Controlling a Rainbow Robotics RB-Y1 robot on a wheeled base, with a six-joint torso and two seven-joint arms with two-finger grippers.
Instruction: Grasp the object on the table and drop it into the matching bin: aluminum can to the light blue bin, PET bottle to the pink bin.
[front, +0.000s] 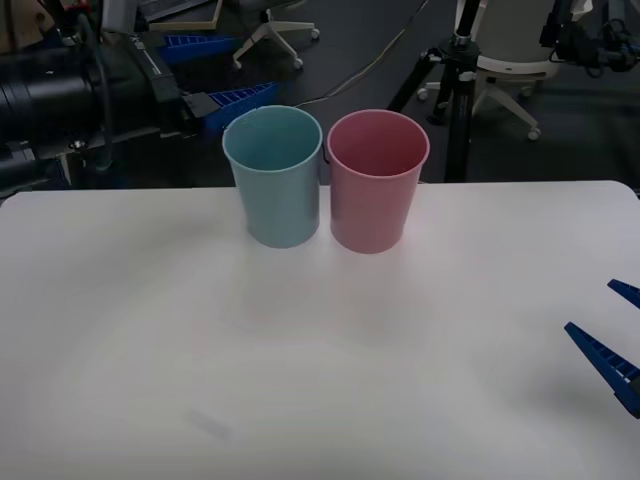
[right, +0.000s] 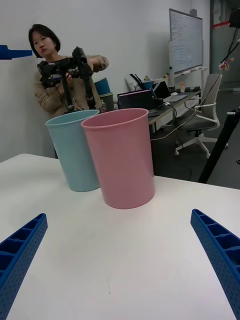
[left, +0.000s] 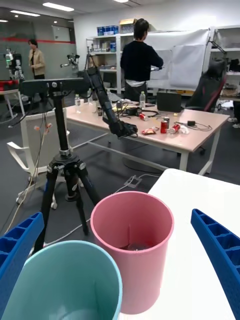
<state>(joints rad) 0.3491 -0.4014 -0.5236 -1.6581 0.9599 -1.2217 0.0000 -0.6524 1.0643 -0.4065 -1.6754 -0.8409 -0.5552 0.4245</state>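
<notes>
Looking down on the white counter, we see the light blue bin and the pink bin standing upright side by side at its far edge, the blue on the left, nearly touching. Our right pincer hovers low over the counter's near right side, its blue ribbed fingers spread apart and facing both bins. Our left pincer hangs above the bins with its fingers apart too. Something dark, likely the PET bottle, lies at the bottom inside the pink bin.
</notes>
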